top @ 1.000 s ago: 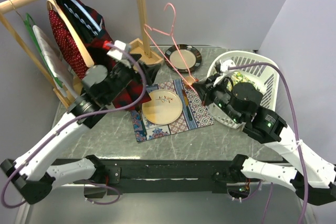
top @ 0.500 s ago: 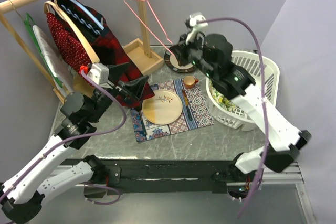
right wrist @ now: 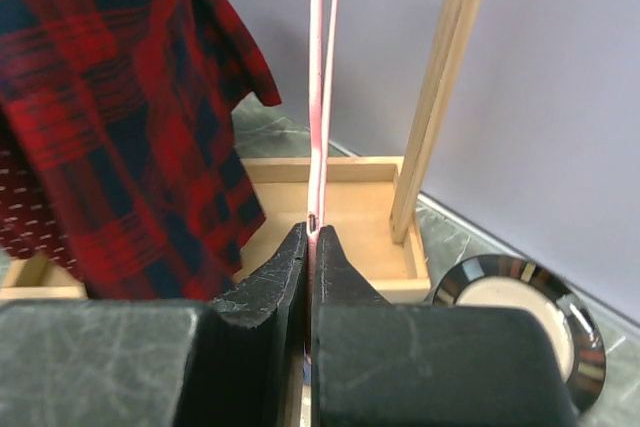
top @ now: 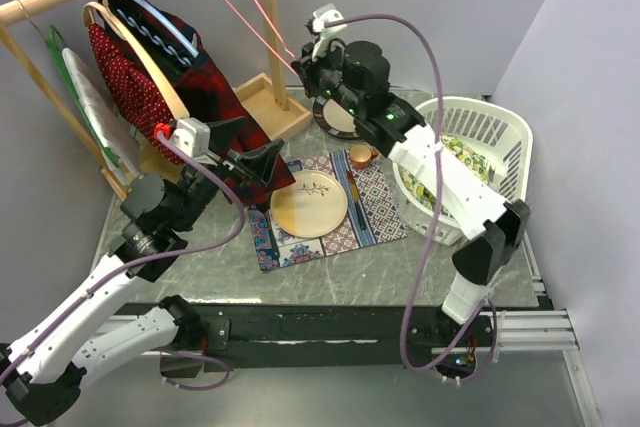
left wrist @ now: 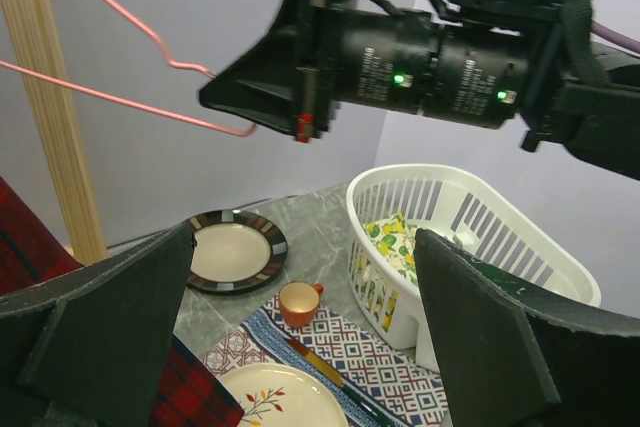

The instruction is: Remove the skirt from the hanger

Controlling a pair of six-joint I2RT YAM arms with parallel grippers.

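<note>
Clamped shut on the bare pink wire hanger (top: 238,5), the right gripper (top: 300,65) has swung it from the white plastic basket (top: 478,107) to upper centre. The left gripper (top: 252,161) gapes empty. The yellow-floral cloth (top: 462,150), seemingly the skirt, lies in the basket at right, so removal looks done.

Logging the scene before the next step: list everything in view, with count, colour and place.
wire hanger: one, pink, bare, held up beside the rack post
printed cloth: one, yellow-green on white, in the basket
rack: one, wooden, back left
hung garments: at least three, red plaid, red dotted, white-green, on the rack
basket: one, white, right
placemat: one, patterned, centre
cream plate: one, on the placemat
dark-rimmed plate: one, behind the placemat
cup: one, orange, at the placemat's far edge
table: one, grey marbled
left gripper: open, empty, by the plaid garment
right gripper: shut on the wire hanger
</note>
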